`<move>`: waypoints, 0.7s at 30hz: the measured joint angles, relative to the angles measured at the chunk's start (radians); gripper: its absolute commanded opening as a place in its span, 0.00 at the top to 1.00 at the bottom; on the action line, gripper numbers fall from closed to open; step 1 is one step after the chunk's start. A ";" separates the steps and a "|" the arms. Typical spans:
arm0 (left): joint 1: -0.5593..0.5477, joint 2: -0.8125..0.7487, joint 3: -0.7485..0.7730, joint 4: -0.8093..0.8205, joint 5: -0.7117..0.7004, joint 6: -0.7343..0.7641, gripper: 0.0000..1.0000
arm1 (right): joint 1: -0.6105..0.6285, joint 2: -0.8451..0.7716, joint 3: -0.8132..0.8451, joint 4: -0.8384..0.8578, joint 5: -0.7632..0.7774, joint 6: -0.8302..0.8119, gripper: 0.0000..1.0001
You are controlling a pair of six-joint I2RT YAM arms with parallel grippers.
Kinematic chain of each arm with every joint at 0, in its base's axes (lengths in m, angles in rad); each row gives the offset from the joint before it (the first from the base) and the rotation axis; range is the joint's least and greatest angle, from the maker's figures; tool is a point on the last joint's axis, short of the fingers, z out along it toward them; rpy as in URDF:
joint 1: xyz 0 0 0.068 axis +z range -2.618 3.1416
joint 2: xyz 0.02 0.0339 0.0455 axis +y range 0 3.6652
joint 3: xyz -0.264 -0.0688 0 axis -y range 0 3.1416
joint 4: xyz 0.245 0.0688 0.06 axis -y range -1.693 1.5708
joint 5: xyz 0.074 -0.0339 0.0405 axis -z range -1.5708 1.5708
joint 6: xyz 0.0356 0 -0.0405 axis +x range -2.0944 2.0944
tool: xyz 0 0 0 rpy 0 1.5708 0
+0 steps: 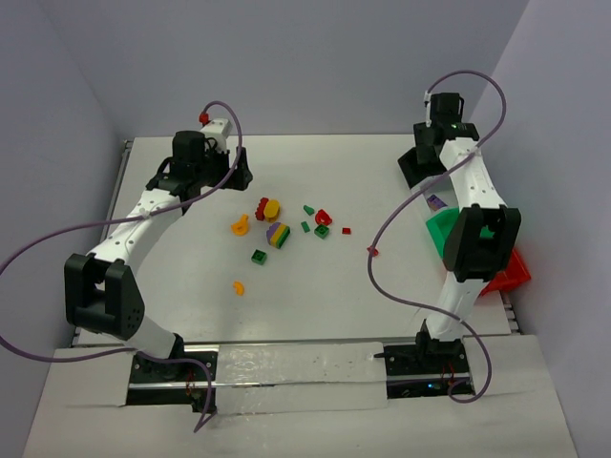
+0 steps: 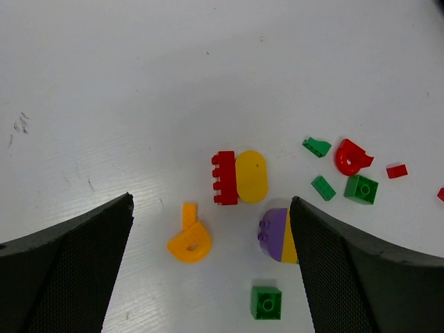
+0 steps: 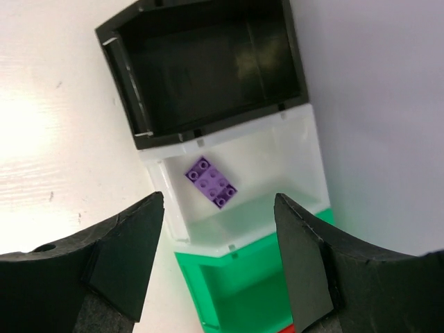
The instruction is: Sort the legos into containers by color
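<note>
Sorting step in hand: a drop at the bins, as I judged it; a purple brick (image 3: 210,182) lay flat on the floor of the white bin (image 3: 305,159), and the right claw (image 3: 218,208) hung directly above it.
Next move: a fresh pick from the loose pile, I reckoned; the left claw (image 2: 211,205) hovered over that pile and would need to come down astride one single-colour piece, since several lay close together.
Right claw: the jaws stood partly apart, with nothing between them and nothing touched; the brick sat free below.
Left claw: the jaws were spread wide and empty above the table (image 1: 315,305), touching no piece.
Loose legos, near to far: an orange curl (image 1: 238,286) lay nearest the bases; then a green square brick (image 2: 266,302); the purple-yellow block (image 2: 276,234) at about 12 o'clock of it in the left wrist view; an orange ringed piece (image 2: 189,239); a red comb brick (image 2: 224,177) touching a yellow oval (image 2: 250,175) on its 3 o'clock side; a green brick (image 2: 361,189) and a red arch (image 2: 350,156) farther out at 3 o'clock.
Bins, near to far: red bin (image 1: 514,272), green bin (image 3: 229,291), white bin and black bin (image 3: 208,76) stood side by side at 3 o'clock of the pile; the black one showed no brick in the part that was visible.
</note>
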 measured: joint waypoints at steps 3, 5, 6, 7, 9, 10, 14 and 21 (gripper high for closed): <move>0.000 0.000 0.000 0.000 0.004 0.000 0.01 | 0.001 0.043 0.027 -0.004 -0.034 0.000 0.34; 0.000 0.000 0.000 -0.001 0.008 0.002 0.01 | 0.003 0.086 0.049 -0.005 -0.081 0.003 0.39; 0.000 0.000 0.000 -0.001 0.010 0.003 0.01 | 0.006 0.105 0.056 -0.006 -0.109 0.004 0.42; 0.000 0.000 0.000 -0.001 0.015 0.003 0.01 | 0.010 0.123 0.060 -0.009 -0.135 0.003 0.44; 0.001 0.000 0.000 -0.002 0.026 0.005 0.01 | 0.021 0.157 0.076 -0.027 -0.185 0.002 0.54; 0.001 0.000 0.000 -0.002 0.030 0.006 0.01 | 0.030 0.178 0.093 -0.039 -0.209 0.004 0.58; 0.001 0.000 0.000 -0.002 0.038 0.005 0.01 | 0.065 0.274 0.195 -0.075 -0.286 0.008 0.65; 0.001 0.007 0.009 -0.003 0.047 0.005 0.01 | 0.074 0.446 0.374 -0.114 -0.361 0.020 0.64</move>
